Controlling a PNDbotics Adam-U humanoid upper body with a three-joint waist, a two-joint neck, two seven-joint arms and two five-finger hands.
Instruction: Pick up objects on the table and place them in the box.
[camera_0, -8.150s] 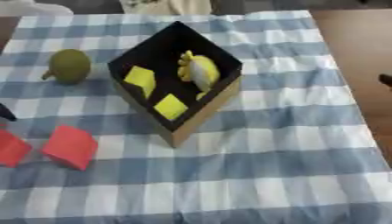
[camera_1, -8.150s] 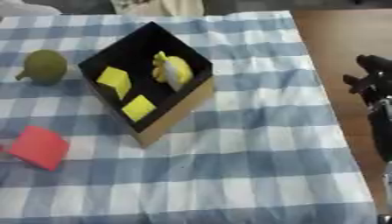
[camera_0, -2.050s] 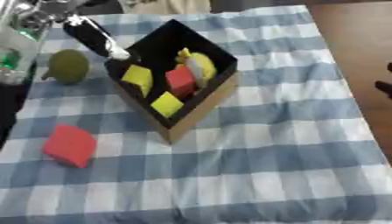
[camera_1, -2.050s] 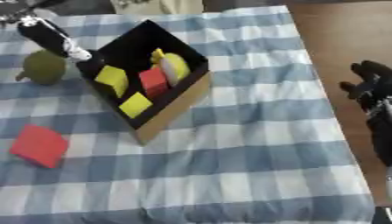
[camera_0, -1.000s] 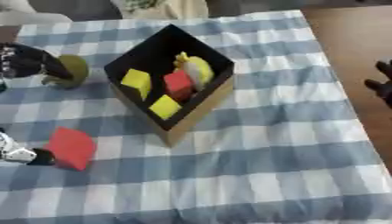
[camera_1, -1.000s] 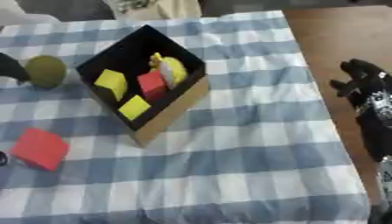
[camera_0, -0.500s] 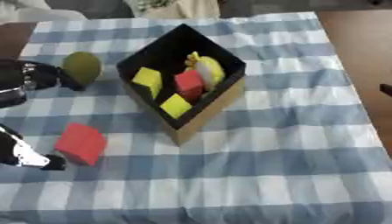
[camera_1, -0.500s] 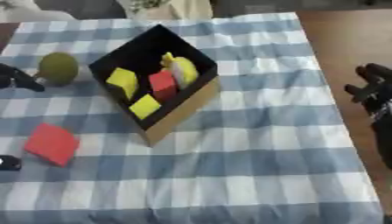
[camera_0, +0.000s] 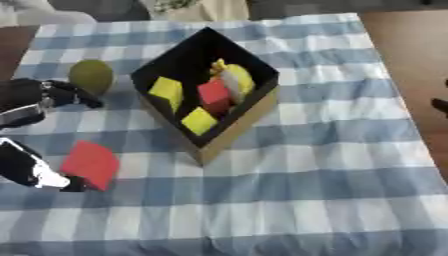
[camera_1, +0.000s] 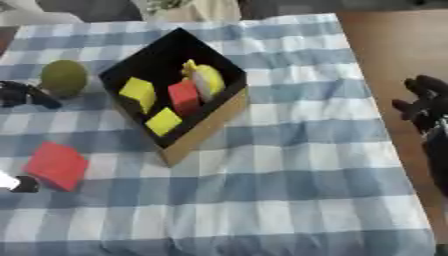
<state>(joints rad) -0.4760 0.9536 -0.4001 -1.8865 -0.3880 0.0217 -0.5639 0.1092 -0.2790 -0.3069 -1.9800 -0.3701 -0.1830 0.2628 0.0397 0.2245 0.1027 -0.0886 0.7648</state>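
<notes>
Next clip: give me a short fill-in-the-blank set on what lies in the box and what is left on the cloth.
1. Inside the box, a single ____ block stands between the yellow pieces.
2. The red block left outside lies on the blue-and-white ____ cloth.
3. The round green fruit sits to the ____ of the box.
4. The left hand is beside the green ____.

Missing words: red; checked; left; fruit

The box (camera_0: 229, 125) stands just right of the red block (camera_0: 89, 164), whose top lies unobstructed.
</notes>
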